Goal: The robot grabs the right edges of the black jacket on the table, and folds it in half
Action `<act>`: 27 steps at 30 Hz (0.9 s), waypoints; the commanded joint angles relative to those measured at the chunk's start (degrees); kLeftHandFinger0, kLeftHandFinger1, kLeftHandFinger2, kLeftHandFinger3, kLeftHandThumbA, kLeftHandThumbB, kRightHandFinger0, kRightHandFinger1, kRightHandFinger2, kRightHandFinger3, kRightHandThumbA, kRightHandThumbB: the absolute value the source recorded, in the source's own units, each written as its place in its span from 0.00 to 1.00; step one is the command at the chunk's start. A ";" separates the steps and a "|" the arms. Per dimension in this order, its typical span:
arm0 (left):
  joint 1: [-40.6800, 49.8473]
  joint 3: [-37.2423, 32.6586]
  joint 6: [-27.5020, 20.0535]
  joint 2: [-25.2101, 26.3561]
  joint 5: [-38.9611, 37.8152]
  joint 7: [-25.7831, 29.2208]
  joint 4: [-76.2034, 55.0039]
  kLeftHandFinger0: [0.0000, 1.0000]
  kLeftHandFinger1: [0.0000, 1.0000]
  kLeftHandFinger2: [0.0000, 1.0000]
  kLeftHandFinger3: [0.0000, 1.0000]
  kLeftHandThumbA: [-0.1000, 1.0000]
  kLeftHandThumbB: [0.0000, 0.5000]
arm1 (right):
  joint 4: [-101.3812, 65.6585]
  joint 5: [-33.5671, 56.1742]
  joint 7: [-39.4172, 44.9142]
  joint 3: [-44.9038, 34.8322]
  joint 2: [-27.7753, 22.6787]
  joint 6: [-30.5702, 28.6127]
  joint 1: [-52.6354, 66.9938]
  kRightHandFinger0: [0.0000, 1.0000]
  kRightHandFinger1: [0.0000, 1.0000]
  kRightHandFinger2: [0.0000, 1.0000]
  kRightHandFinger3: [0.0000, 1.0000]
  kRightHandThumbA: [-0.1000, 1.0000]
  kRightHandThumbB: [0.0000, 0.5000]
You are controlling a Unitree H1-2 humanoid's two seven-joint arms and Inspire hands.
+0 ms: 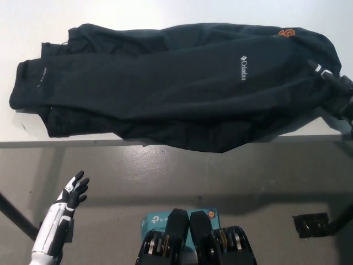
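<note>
The white desk (pixel 165 11) carries the black jacket (pixel 165 83) with its long axis running left to right, its right edge touching the black right robot hand (pixel 337 88), whose grip I cannot tell, while the white left robot hand (pixel 73 193) hangs spread-fingered and empty, near left, well apart.

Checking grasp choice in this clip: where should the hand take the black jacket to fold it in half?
Grip the black jacket at its right edge, coming in from the right, where the right hand already sits. The jacket lies spread lengthwise, so that end can carry over leftward.
</note>
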 commanded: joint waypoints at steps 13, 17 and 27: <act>-1.71 -0.07 0.27 0.78 1.58 -0.44 -2.15 1.00 1.00 1.00 1.00 1.00 0.00 | -0.86 -4.01 -18.27 -0.78 2.58 -12.56 -6.87 0.00 0.29 0.79 1.00 0.00 0.30; -1.86 0.03 -0.14 0.94 1.33 -0.64 -1.71 1.00 1.00 1.00 1.00 1.00 0.00 | -3.32 -4.15 -18.84 -0.45 3.23 -13.89 -6.78 0.00 0.34 0.84 1.00 0.00 0.27; -1.66 0.09 -0.13 0.79 1.19 -0.91 -1.69 1.00 1.00 1.00 1.00 1.00 0.00 | -19.89 0.39 -23.25 -5.50 5.96 -9.22 -6.99 0.00 0.18 0.78 1.00 0.00 0.19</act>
